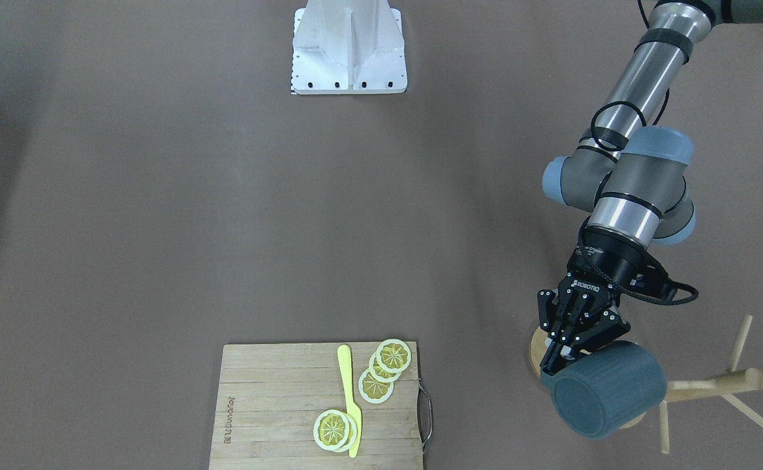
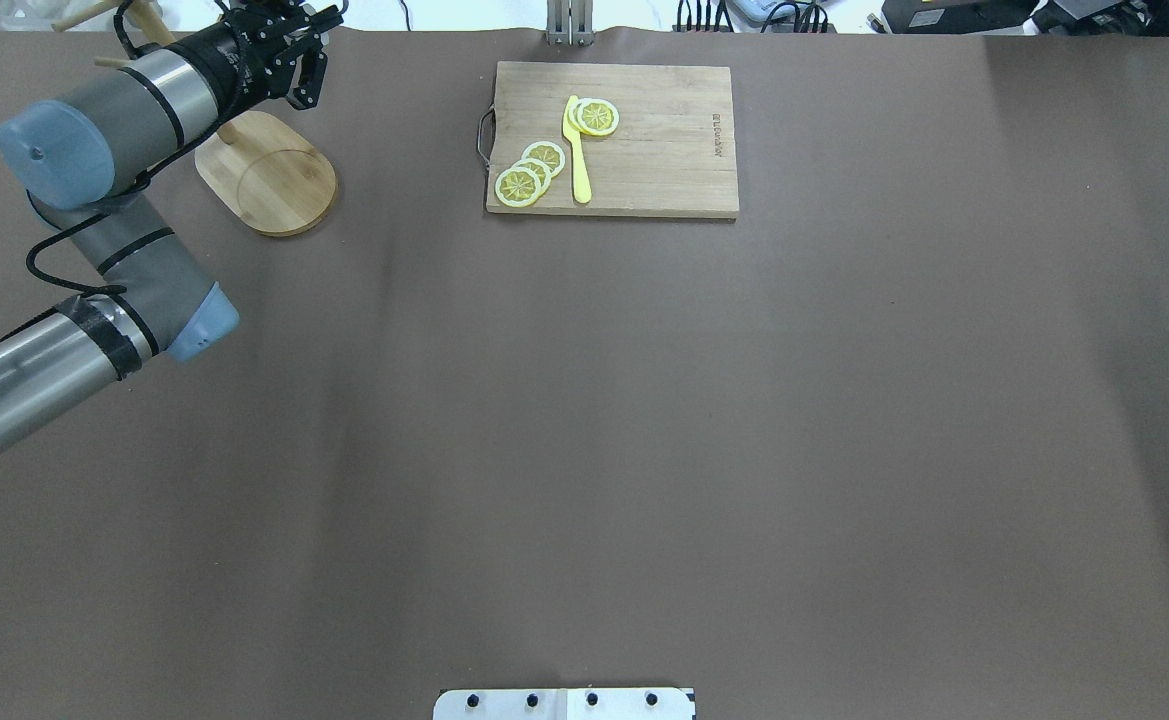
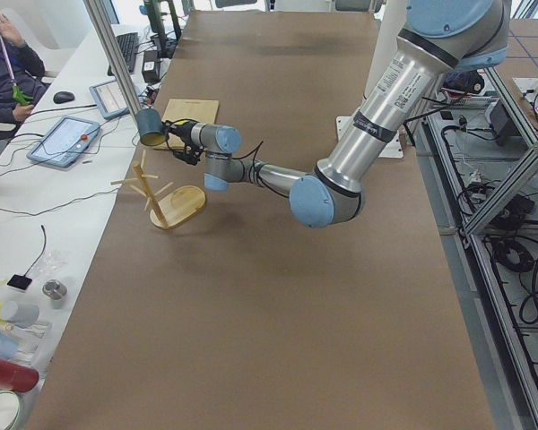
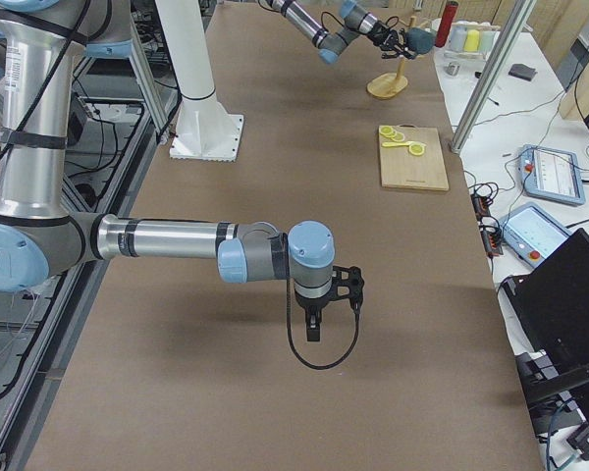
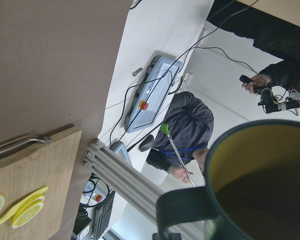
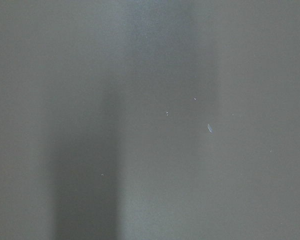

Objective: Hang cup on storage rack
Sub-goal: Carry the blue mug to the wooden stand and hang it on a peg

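On a brown-covered table [image 2: 644,450], the silver-and-blue left arm [image 1: 642,189] reaches into the front view's lower right. The right arm [image 4: 167,240] appears only in the right-side view, where the right gripper [image 4: 314,329] hangs low, its opening impossible to judge. The overhead frame shows the slatted wooden cutting board [image 2: 664,150] at top centre but crops out the dark blue-grey mug [image 1: 606,395]. The front view shows the mug tipped sideways over the light bamboo mug tree [image 1: 714,382], the left gripper [image 1: 554,367] clamped on it. The wrist camera reveals its yellow interior. "ROBOTIQ" marks that gripper; the board's stamp is illegible.
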You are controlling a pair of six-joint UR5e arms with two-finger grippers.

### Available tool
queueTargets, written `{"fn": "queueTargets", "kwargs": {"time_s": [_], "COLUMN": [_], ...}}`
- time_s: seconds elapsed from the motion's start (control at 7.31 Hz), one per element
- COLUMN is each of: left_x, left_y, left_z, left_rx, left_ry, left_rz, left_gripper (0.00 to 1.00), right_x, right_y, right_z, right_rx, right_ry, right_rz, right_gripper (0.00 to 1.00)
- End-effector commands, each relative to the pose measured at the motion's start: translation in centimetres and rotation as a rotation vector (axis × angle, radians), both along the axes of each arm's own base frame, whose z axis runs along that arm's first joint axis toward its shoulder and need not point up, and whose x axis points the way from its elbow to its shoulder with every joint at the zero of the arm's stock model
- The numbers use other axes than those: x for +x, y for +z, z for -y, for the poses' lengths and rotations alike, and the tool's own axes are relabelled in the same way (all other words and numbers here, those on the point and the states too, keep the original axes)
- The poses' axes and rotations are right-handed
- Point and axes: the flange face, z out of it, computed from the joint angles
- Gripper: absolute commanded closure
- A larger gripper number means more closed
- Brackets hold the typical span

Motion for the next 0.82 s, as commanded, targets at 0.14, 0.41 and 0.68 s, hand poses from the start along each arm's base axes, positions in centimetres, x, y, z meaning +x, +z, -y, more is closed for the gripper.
{"fn": "queueTargets", "kwargs": {"time_s": [0.14,0.41,0.68], "left_x": [-2.1,-3.2,-4.6], "left_y": [1.2,1.7,3.9], "left_z": [1.2,1.2,1.5], "left_rx": [-0.005,0.012,0.030], "left_ry": [0.027,0.044,0.057], "left_rz": [0.023,0.020,0.014], "left_gripper": [1.00,1.00,1.00], "right_x": [0.0,0.0,0.0], "right_y": [-0.2,-0.4,-0.4], "right_z": [0.1,0.2,0.3], "right_rx": [0.005,0.007,0.008], "right_ry": [0.000,0.001,0.002], "right_rz": [-0.001,0.001,-0.001], "right_gripper": [0.00,0.00,0.00]}}
